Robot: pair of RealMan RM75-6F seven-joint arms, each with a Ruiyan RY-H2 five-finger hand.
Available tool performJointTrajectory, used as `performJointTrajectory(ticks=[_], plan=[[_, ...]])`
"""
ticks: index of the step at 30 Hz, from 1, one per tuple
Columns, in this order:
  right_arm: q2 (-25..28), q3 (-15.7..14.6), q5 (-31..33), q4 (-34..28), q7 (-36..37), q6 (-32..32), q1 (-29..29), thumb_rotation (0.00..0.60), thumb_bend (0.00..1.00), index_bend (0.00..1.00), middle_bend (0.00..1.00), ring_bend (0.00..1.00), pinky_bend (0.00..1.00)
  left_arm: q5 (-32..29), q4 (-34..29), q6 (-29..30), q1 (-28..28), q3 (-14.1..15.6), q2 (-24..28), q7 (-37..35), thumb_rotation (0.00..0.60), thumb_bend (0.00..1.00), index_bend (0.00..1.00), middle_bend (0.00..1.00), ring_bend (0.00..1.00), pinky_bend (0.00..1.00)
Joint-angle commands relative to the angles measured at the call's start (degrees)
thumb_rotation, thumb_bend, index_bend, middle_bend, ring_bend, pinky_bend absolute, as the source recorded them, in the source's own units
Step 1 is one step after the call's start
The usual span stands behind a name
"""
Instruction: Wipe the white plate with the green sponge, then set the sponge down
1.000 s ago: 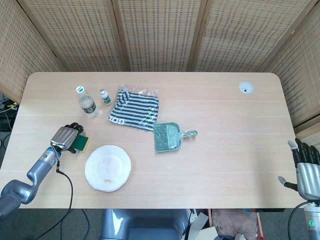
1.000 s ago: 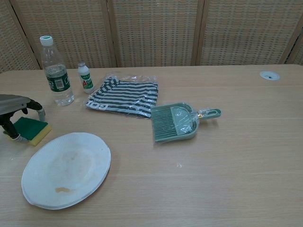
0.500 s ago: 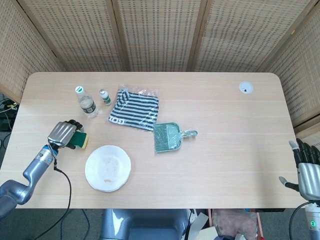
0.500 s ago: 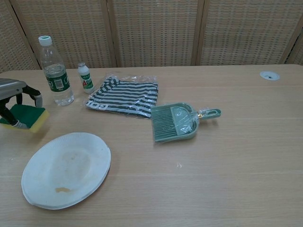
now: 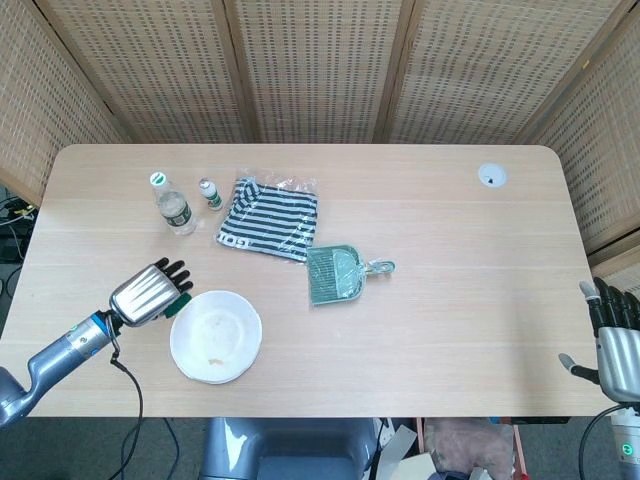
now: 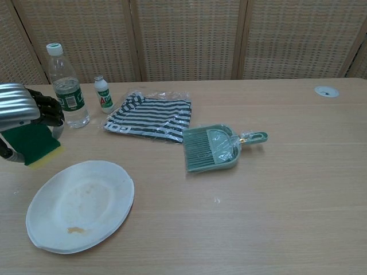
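Note:
The white plate (image 5: 216, 336) (image 6: 80, 204) lies near the table's front left, with brown stains on it. My left hand (image 5: 150, 293) (image 6: 26, 112) holds the green sponge (image 6: 32, 144) (image 5: 176, 306) in the air just left of the plate's far rim, sponge hanging below the fingers. In the head view the sponge is mostly hidden under the hand. My right hand (image 5: 615, 345) hangs off the table's front right corner, fingers apart, holding nothing.
A water bottle (image 6: 66, 86) and a small white bottle (image 6: 104, 94) stand at the back left. A striped cloth in plastic (image 6: 149, 117) and a green dustpan (image 6: 214, 148) lie mid-table. A round grommet (image 6: 326, 91) sits far right.
My left hand has lifted the sponge off the table and carried it right and forward, to the plate's left edge. The right hand has barely moved.

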Motion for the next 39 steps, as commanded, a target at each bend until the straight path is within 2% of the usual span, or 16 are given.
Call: performJointTrajectory(ticks=[1, 4, 9, 11, 12, 14, 22, 39], plan=[[0.1, 0.0, 0.0, 0.0, 0.1, 0.0, 0.0, 0.600, 0.00, 0.00, 0.00, 0.00, 0.00, 4.8, -1.1, 0.6, -1.9, 2.4, -0.1, 4.0, 0.600, 0.18, 0.56, 0.40, 0.26, 0.42], [0.3, 0.0, -0.1, -0.1, 0.4, 0.2, -0.1, 0.600, 0.00, 0.00, 0.00, 0.00, 0.00, 9.0, 1.8, 2.1, -3.5, 3.8, -2.0, 5.1, 0.600, 0.18, 0.56, 0.40, 0.26, 0.42], [0.4, 0.1, 0.0, -0.1, 0.7, 0.4, -0.2, 0.600, 0.00, 0.00, 0.00, 0.00, 0.00, 11.6, 4.6, 3.3, -4.4, 5.1, -3.7, 4.5, 0.600, 0.19, 0.56, 0.42, 0.26, 0.43], [0.5, 0.0, 0.1, -0.1, 0.9, 0.3, -0.3, 0.600, 0.00, 0.00, 0.00, 0.00, 0.00, 13.3, 6.2, 4.1, -4.9, 6.1, -4.8, 4.4, 0.600, 0.20, 0.56, 0.43, 0.26, 0.43], [0.5, 0.1, 0.2, 0.0, 1.1, 0.4, -0.4, 0.600, 0.00, 0.00, 0.00, 0.00, 0.00, 15.6, 7.4, 4.5, -5.4, 7.6, -6.1, 4.6, 0.600, 0.21, 0.56, 0.44, 0.26, 0.44], [0.6, 0.0, 0.2, 0.1, 1.3, 0.4, -0.4, 0.600, 0.00, 0.00, 0.00, 0.00, 0.00, 16.3, 9.2, 5.3, -5.4, 8.2, -7.4, 4.0, 0.600, 0.21, 0.56, 0.44, 0.26, 0.44], [0.6, -0.1, 0.3, 0.2, 1.6, 0.4, -0.6, 0.600, 0.00, 0.00, 0.00, 0.00, 0.00, 17.1, 13.5, 7.3, -4.8, 10.1, -10.1, 2.4, 0.600, 0.24, 0.56, 0.44, 0.26, 0.44], [0.5, -0.1, 0.0, 0.2, 2.1, 0.4, -0.5, 0.600, 0.00, 0.00, 0.00, 0.00, 0.00, 17.2, 17.8, 5.3, -4.8, 12.6, -14.5, 3.5, 0.600, 0.29, 0.59, 0.45, 0.26, 0.44]])
